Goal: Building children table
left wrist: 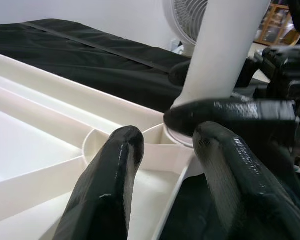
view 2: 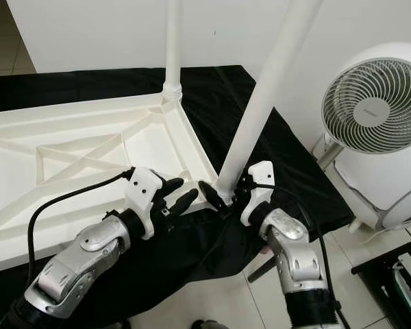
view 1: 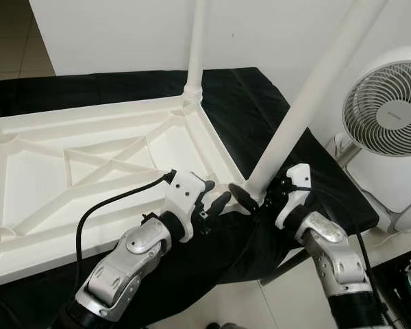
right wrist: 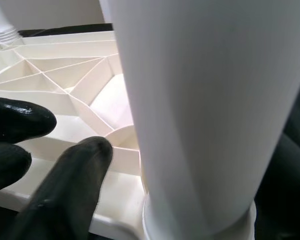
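Note:
A white plastic table top (view 1: 48,171) lies upside down on a black cloth (view 1: 246,96), ribs facing up. One white leg (view 1: 196,48) stands upright in the far right corner. A second white leg (view 1: 308,96) leans to the right, its foot in the near right corner socket (left wrist: 160,145). My right gripper (view 1: 255,194) is open at this leg just above the socket; one of its fingers (left wrist: 225,112) crosses the leg's base. My left gripper (view 1: 216,197) is open just left of that corner, its fingers (left wrist: 110,185) over the table's rim, holding nothing.
A white floor fan (view 1: 390,103) stands close on the right, beside the cloth's edge. A white wall runs behind the table. Tiled floor (view 1: 226,301) shows in front. A black cable (view 1: 109,202) loops from my left wrist over the table top.

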### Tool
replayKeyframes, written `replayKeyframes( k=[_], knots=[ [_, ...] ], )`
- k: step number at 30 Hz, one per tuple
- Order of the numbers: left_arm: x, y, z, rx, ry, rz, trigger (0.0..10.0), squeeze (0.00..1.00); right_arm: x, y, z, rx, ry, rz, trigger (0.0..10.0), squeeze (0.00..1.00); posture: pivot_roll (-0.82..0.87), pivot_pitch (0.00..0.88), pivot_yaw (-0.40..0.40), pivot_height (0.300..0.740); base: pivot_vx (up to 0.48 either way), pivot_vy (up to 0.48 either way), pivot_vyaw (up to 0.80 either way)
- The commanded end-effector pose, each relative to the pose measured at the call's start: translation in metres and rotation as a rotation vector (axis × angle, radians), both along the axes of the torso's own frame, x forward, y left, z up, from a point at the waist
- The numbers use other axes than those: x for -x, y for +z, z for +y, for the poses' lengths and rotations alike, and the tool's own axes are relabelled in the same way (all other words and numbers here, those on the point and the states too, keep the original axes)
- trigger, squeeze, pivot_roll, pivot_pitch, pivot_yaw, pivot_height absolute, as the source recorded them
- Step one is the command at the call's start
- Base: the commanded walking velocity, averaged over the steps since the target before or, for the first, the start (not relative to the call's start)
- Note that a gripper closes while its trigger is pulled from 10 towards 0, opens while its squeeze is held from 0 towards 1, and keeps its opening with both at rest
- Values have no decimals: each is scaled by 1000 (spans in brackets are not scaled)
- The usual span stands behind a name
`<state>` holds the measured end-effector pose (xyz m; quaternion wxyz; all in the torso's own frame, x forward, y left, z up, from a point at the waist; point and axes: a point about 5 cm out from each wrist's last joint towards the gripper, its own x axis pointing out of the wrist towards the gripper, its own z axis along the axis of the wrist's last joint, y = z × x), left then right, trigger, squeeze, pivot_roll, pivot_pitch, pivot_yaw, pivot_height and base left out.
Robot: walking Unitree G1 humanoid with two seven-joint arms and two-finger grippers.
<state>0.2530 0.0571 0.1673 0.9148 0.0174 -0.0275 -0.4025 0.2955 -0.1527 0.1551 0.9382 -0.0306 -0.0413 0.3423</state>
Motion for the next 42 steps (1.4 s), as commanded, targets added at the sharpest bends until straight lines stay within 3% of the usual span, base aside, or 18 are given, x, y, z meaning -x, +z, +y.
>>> replayKeyframes(
  k=[1,2,3,21,26,33,35,36,37,38,40,42],
  knots=[
    [4,-5,-3,-26,-122,5,10000,0,-2,-2,-4,9,35,5,784,0,63,100,-68,740,0,0,0],
    [4,-6,-2,-30,-123,5,10000,0,-4,-3,-5,9,53,9,784,0,64,100,-67,740,0,0,0],
    [4,-6,-1,-35,-124,4,10000,0,-5,-5,-5,1,79,24,0,0,68,101,-64,740,0,0,0],
    [4,-5,-2,-34,-128,1,10000,0,7,-10,-2,-52,106,51,0,0,59,108,-67,740,0,0,0],
    [4,-5,-2,-31,-122,1,10000,0,14,-7,11,-105,9,32,0,0,56,113,-75,740,0,0,0],
    [7,-8,4,-39,-130,11,10000,0,19,-8,27,-193,-241,33,0,0,50,130,-82,740,0,0,0],
    [7,-8,4,-39,-130,11,10000,0,19,-8,27,-193,-241,33,0,0,50,130,-82,740,0,0,0],
    [6,-8,7,-40,-128,11,10000,0,20,-8,29,-200,-305,32,6078,0,50,130,-82,740,0,0,0],
    [6,-8,7,-40,-128,11,10000,0,20,-8,29,-200,-305,32,6078,0,50,130,-82,740,0,0,0],
    [4,-8,10,-43,-117,8,10000,0,19,-10,30,-221,-410,45,10000,0,45,140,-83,740,0,0,0],
    [2,-7,15,-46,-103,4,10000,0,19,-12,30,-239,-534,61,10000,0,45,140,-83,740,0,0,0],
    [1,-6,16,-48,-99,0,10000,0,18,-13,29,-232,-574,67,10000,0,45,140,-83,740,0,0,0]
  ],
)
